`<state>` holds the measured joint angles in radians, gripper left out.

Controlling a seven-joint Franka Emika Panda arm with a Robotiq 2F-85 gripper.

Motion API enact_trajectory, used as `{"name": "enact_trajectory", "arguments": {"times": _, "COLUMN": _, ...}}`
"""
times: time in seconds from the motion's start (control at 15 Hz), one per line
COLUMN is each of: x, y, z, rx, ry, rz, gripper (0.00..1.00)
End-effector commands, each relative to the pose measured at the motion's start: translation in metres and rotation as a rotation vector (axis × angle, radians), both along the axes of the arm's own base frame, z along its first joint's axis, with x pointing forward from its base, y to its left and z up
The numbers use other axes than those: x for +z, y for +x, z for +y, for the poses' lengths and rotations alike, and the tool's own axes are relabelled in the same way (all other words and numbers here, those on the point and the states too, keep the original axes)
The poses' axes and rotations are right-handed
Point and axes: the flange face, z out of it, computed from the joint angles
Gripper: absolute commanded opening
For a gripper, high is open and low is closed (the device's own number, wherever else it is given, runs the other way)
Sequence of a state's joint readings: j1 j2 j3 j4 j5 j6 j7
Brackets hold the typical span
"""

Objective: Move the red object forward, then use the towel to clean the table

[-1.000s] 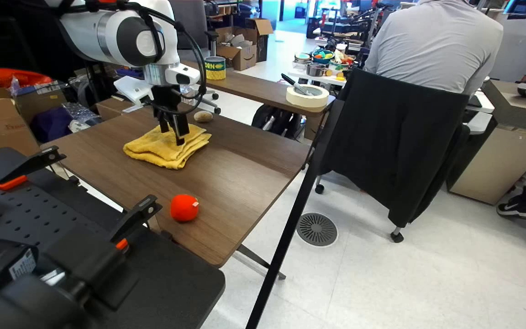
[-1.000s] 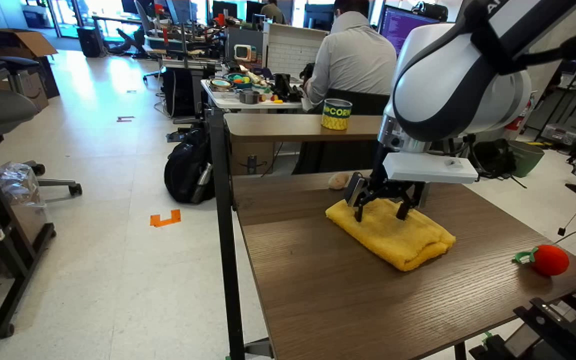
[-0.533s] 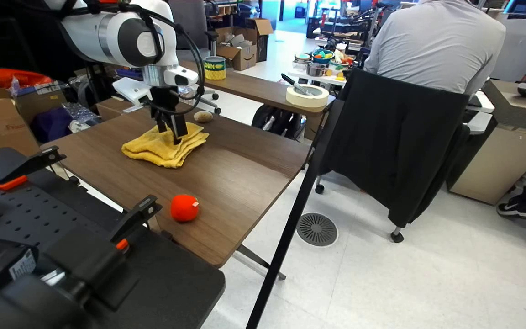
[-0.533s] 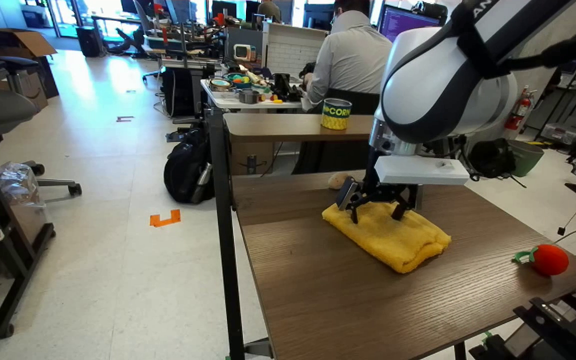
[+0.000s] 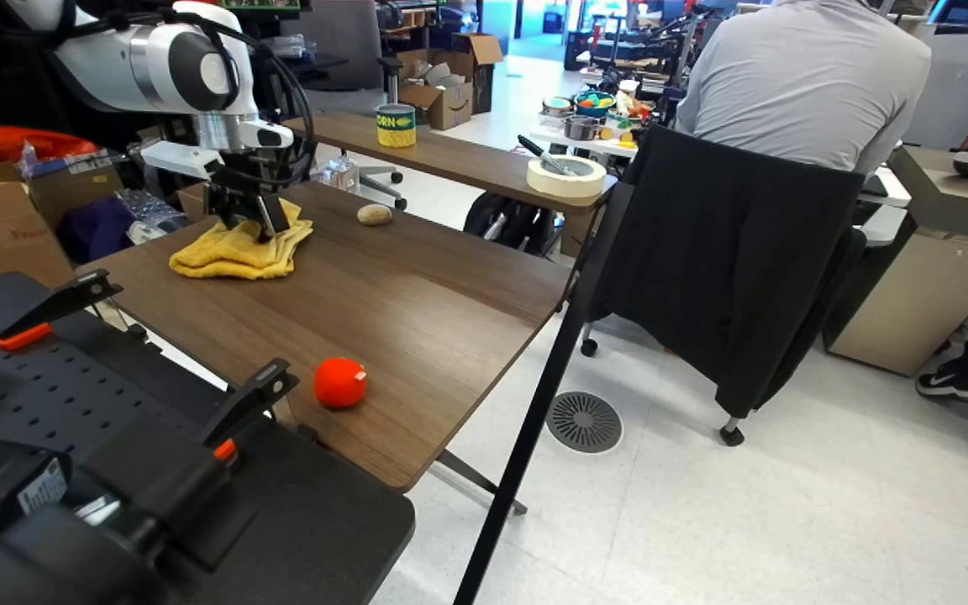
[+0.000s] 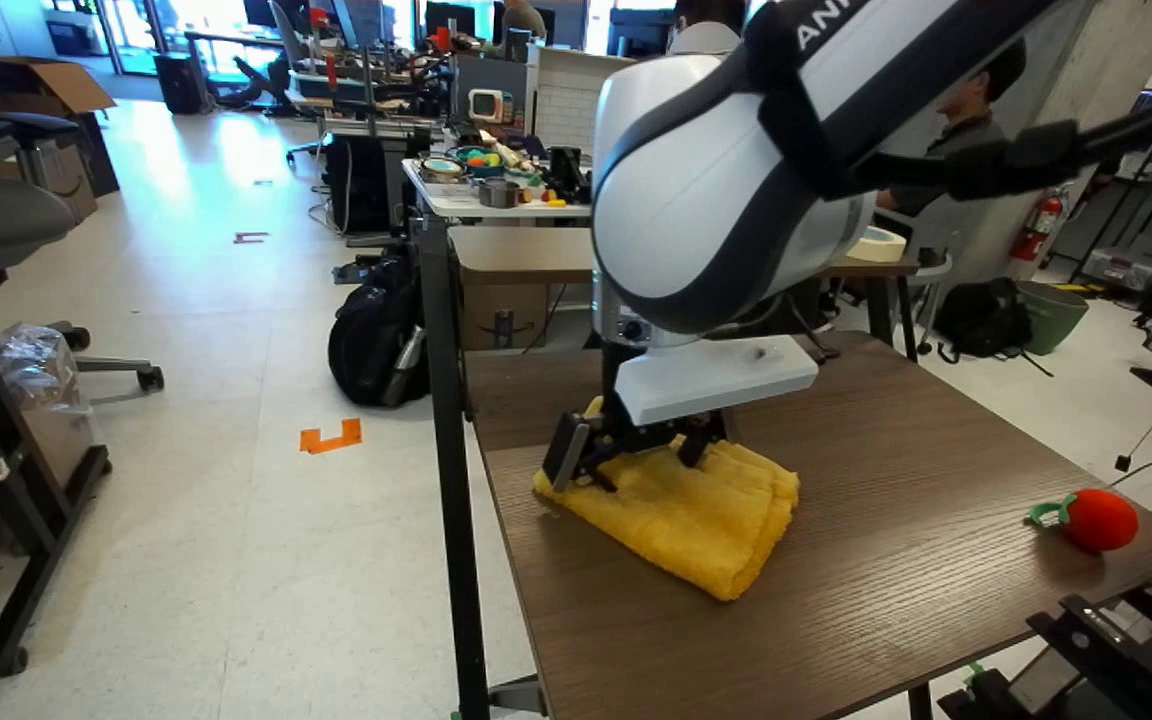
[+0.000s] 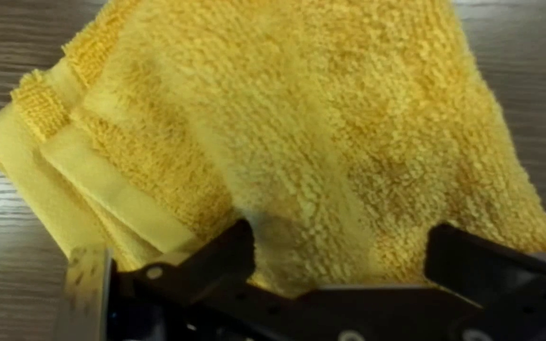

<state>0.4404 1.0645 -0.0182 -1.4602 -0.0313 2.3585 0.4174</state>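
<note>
A black backpack [image 6: 376,335] sits on the floor [image 6: 236,540] at left in an exterior view; next comes the wood-grain table [image 6: 856,600], where I hold my end effector [image 6: 645,471] pointing down, fingers [image 7: 460,260] spread wide, their tips touching the folded yellow towel [image 6: 706,525] beneath. Farther right, well apart from the towel and near the table's edge, the red ball [image 6: 1101,521] rests on the wood-grain top.
</note>
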Motion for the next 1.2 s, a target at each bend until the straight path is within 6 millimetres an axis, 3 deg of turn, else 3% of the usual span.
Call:
{"name": "enact_trajectory", "arguments": {"times": 0.0, "x": -0.014, "y": 0.012, "z": 0.026, "rx": 0.041, "ry": -0.03, "rz": -0.016, "gripper": 1.0}}
{"name": "enact_trajectory", "arguments": {"times": 0.13, "x": -0.017, "y": 0.025, "z": 0.018, "rx": 0.01, "ry": -0.032, "rz": -0.024, "gripper": 1.0}}
{"name": "enact_trajectory", "arguments": {"times": 0.53, "x": -0.024, "y": 0.069, "z": -0.042, "rx": -0.15, "ry": 0.027, "rz": -0.046, "gripper": 1.0}}
{"name": "enact_trajectory", "arguments": {"times": 0.8, "x": -0.026, "y": 0.059, "z": -0.048, "rx": -0.091, "ry": 0.01, "rz": 0.042, "gripper": 1.0}}
{"name": "enact_trajectory", "arguments": {"times": 1.13, "x": -0.034, "y": 0.012, "z": -0.043, "rx": 0.076, "ry": -0.057, "rz": 0.086, "gripper": 1.0}}
